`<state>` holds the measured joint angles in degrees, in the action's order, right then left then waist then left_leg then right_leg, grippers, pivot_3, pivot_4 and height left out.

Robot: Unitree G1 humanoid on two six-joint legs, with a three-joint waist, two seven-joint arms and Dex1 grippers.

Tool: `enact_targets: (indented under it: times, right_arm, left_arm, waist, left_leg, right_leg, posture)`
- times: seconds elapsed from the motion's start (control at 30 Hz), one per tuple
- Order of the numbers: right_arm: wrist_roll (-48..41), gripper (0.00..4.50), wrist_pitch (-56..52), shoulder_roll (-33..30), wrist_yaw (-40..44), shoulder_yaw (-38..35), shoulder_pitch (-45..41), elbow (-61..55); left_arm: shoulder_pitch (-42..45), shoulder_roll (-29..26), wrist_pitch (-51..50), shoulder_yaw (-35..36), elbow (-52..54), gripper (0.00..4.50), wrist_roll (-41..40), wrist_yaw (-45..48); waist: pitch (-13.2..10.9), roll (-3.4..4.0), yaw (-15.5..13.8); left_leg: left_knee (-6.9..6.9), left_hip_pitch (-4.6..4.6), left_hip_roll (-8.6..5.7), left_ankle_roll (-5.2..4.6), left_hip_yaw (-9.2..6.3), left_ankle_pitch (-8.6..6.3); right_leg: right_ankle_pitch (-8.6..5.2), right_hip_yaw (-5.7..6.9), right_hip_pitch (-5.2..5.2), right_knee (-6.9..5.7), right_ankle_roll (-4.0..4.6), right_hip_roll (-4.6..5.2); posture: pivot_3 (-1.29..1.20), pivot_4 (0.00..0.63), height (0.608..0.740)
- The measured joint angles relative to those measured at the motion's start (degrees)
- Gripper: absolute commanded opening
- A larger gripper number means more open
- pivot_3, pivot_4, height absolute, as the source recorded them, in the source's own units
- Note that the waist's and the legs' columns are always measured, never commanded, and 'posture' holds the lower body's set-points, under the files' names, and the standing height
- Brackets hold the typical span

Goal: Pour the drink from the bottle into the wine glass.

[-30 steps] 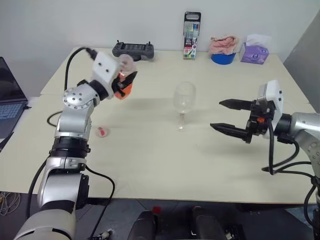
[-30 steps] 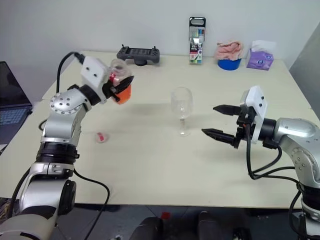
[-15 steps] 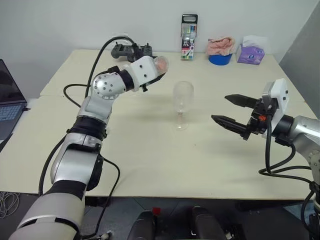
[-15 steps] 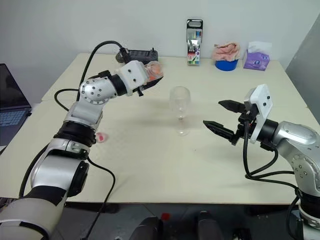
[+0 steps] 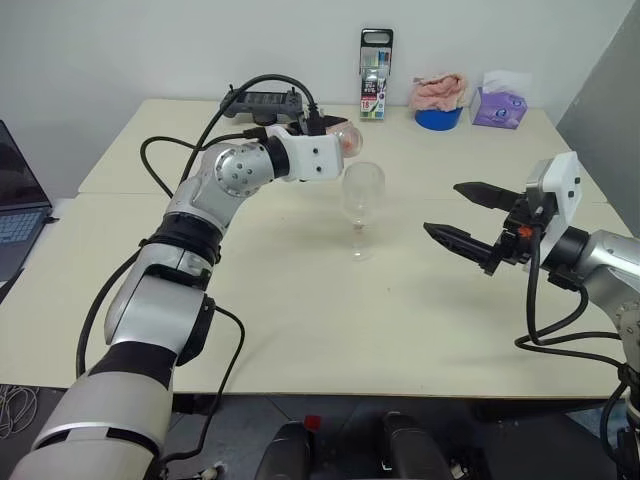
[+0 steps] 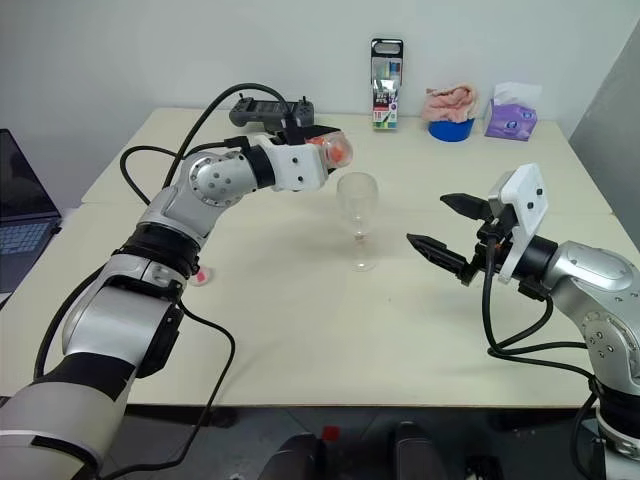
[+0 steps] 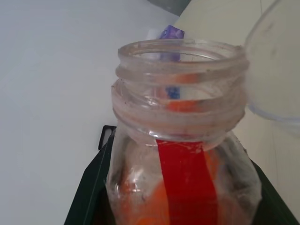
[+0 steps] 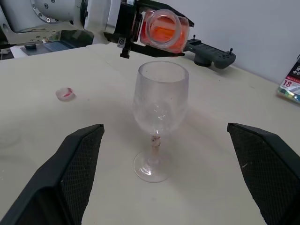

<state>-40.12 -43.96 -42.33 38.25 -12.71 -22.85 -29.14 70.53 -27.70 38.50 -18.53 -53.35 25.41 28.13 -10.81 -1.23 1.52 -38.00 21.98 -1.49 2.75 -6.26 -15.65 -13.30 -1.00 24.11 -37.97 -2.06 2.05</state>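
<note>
A: Right wrist view first: where is the bottle (image 8: 164, 29) seen?
B: It is held tipped on its side just above and behind the rim of the wine glass (image 8: 159, 123), its open mouth turned toward the camera. The drink (image 8: 161, 32) is seen inside as orange liquid lying along the lower wall. No cap is on the neck.

A: By what is it held?
B: It is clamped by the left gripper (image 5: 335, 140), whose black fingers are pressed together on the bottle's sides. In the left wrist view the threaded neck and the red label strip (image 7: 187, 183) are seen close up, with the glass's rim at about two o'clock.

A: And the glass?
B: It stands upright on the table (image 5: 300, 330) near the middle, with no liquid pooled in the bowl. The bottle's mouth is at about eleven o'clock from it in the head views.

A: The other tool?
B: The right gripper (image 5: 468, 218) is held level at three o'clock from the glass, well apart from it, fingers spread wide with nothing between them.

A: What else is on the table?
B: A small pink-and-white cap (image 6: 201, 274) lies at nine o'clock from the glass. Along the far edge are a black controller (image 5: 262, 102), a box of pens (image 5: 376, 61), a blue bowl with a pink cloth (image 5: 440, 102) and a purple tissue pack (image 5: 500, 103).
</note>
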Motion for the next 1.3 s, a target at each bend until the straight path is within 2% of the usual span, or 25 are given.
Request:
enact_targets:
  times: [0.53, 0.87, 1.3]
  right_arm:
    - [0.64, 4.5, 1.43, 0.09, 0.19, 0.56, -0.05, 0.33]
    - [0.64, 4.5, 1.63, 0.09, 0.19, 0.56, -0.05, 0.33]
    - [0.7, 4.5, 2.15, 0.1, 0.17, 1.09, -0.07, 0.47]
  left_arm:
    - [3.76, -1.55, 4.93, -6.06, -4.02, 1.73, 13.19, -14.08]
    - [4.53, -2.32, 5.72, -8.0, -6.08, 1.73, 16.19, -18.51]
    - [5.72, -2.32, 5.92, -8.78, -7.38, 1.71, 17.46, -19.76]
  waist:
    - [0.0, 0.0, 0.02]
    - [0.0, 0.0, 0.03]
    - [0.0, 0.0, 0.03]
  left_leg:
    - [0.0, 0.0, -0.02, 0.0, 0.0, 0.0]
    - [-0.01, 0.0, -0.02, 0.0, 0.01, 0.0]
    - [-0.02, 0.0, -0.02, 0.0, 0.01, 0.0]
  right_leg:
    - [0.0, 0.0, 0.0, -0.02, -0.01, 0.01]
    - [0.0, 0.0, 0.0, -0.03, -0.01, 0.01]
    - [0.0, 0.0, 0.0, -0.05, 0.0, 0.01]
  posture:
    - [0.0, 0.15, 0.74]
    - [0.0, 0.15, 0.74]
    - [0.0, 0.15, 0.74]
